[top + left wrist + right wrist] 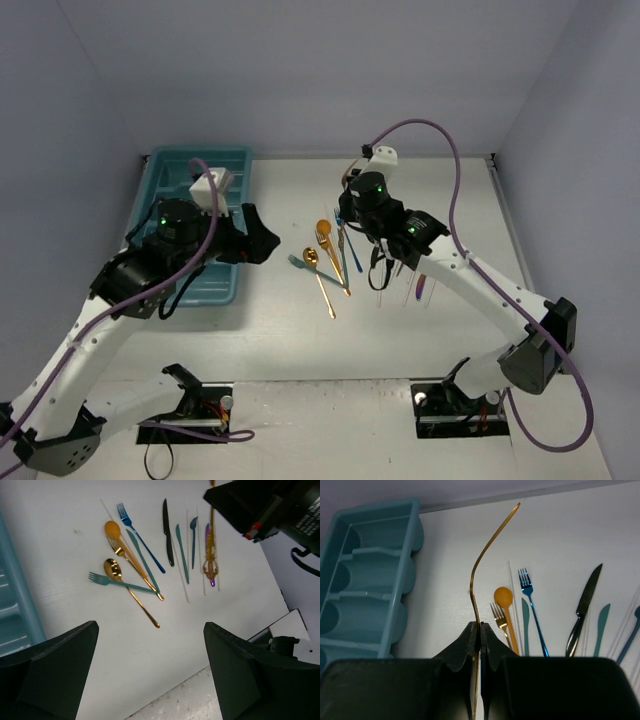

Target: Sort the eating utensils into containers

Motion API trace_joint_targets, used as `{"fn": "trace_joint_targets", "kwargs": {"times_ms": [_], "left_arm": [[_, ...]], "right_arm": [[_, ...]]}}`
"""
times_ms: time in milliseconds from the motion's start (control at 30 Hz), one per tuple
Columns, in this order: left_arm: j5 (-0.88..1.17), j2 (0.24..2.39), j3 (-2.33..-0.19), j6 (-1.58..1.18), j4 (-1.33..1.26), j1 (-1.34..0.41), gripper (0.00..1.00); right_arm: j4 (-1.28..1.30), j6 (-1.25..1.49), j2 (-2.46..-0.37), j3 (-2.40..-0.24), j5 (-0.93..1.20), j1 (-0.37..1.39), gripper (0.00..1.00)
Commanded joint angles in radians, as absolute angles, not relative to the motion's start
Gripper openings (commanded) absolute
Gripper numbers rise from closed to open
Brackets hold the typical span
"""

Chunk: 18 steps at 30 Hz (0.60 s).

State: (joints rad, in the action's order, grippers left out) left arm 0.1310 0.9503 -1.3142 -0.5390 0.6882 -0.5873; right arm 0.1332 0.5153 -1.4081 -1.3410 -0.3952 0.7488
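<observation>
**Overhead and wrist views of the cutlery-sorting table.** The right gripper (480, 626) is clenched on the handle of a gold utensil (485, 555). The utensil is seen edge-on and curves up from between the fingertips; its working end cannot be told in that view. The left gripper (150, 630) hangs with jaws spread wide, grasping nothing, over the table (75, 510) just beside the teal tray (160, 170), which lies at the far left.

The other utensils lie loose on the table between the two arms, all outside the tray:
- a teal fork (107, 579) crossing the handle of a gold spoon (114, 570)
- a second gold spoon (112, 529), a gold fork (120, 552) and a teal knife (142, 560) overlapping in a bundle
- a blue fork (137, 532) alongside that bundle
- side by side and apart, a black knife (167, 530), a second teal knife (181, 552) and a dark blue spoon (193, 530)
- a purple piece (207, 532), partly hidden behind the held gold utensil
</observation>
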Motion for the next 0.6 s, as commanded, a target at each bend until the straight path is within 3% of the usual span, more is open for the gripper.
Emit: {"fn": "trace_joint_targets", "kwargs": {"times_ms": [0, 400, 567], "left_arm": [[-0.066, 1.042, -1.4, -0.531, 0.575, -0.701, 0.84], [-0.398, 1.216, -1.433, -0.4, 0.421, -0.949, 0.83], [-0.554, 1.24, -1.374, -0.205, 0.242, -1.072, 0.79]], "right_arm": [[0.101, 0.554, -1.468, -1.453, -0.442, 0.782, 0.0], [0.103, 0.705, -1.511, -1.514, -0.417, 0.799, 0.0], [0.108, 0.779, -1.503, -1.506, -0.392, 0.799, 0.0]]}}
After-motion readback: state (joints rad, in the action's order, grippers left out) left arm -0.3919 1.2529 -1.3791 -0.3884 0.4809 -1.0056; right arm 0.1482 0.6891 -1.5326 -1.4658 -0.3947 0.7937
